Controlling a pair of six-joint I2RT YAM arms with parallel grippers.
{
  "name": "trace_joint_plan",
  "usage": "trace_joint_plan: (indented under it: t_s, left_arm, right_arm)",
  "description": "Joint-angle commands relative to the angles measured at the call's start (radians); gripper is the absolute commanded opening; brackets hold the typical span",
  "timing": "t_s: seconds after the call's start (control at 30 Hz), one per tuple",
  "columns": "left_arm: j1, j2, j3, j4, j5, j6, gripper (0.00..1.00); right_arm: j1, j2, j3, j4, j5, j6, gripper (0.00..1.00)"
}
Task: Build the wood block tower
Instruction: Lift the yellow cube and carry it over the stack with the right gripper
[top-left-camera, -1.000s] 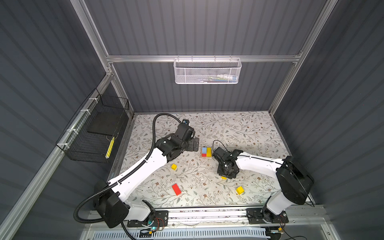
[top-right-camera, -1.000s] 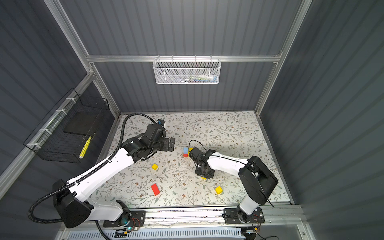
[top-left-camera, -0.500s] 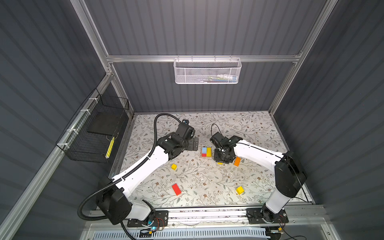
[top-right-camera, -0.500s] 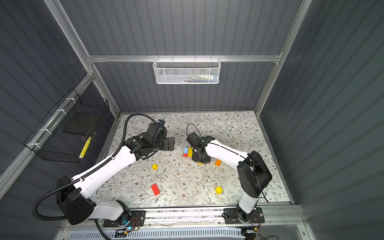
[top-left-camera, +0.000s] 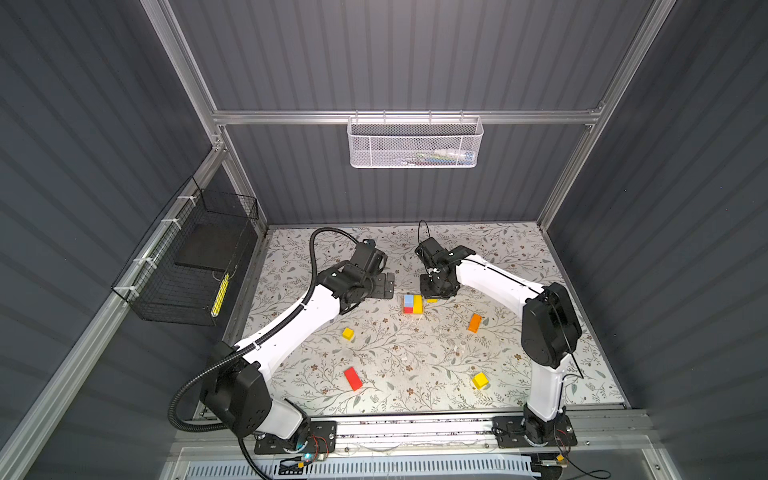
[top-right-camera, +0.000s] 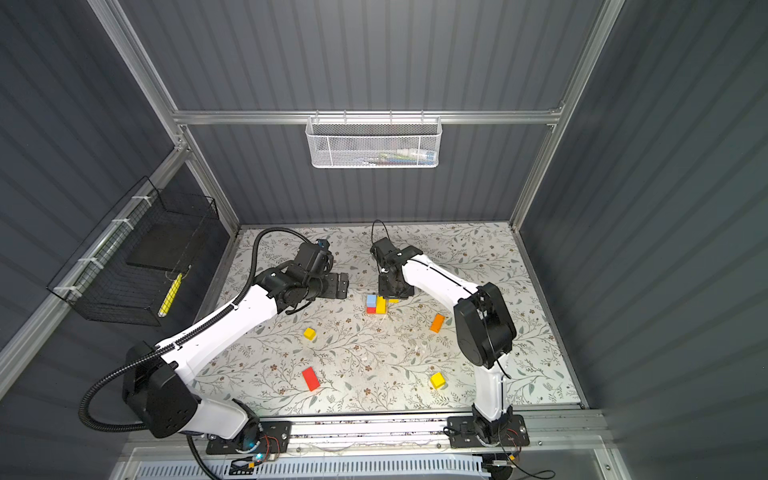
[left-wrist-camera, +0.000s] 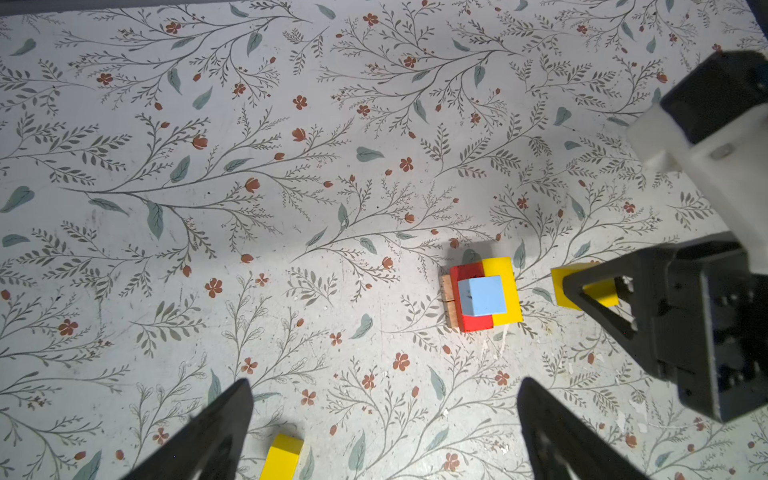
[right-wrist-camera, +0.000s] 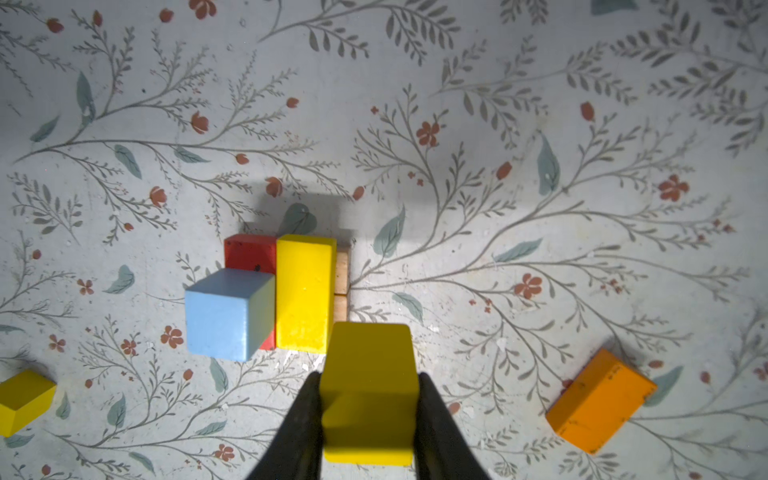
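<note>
right gripper (right-wrist-camera: 368, 380) clamped on yellow block (right-wrist-camera: 368, 415), held just beside tower (right-wrist-camera: 305, 291), left gripper (left-wrist-camera: 384, 388) spread wide, holding nothing

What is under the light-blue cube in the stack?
The light-blue cube rests on a red brick, which lies beside a yellow brick. Bare tan bricks peek out below them; the rest of that bottom layer is covered.
</note>
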Motion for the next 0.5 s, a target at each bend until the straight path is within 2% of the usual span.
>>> trace_joint_plan:
  t_s: [0.0,0.47]
  left_arm:
    - [0.011,0.021,0.037,-0.007,0.028,0.0,0.99]
    - [0.027,0.038,0.043,-0.014,0.039,-0.001,0.99]
  right_arm:
    - [0.0,0.04,0.055,-0.043,-0.035,-0.054,0.21]
    - [0.006,0.096,0.086,-0.028,-0.11,-0.044,0.22]
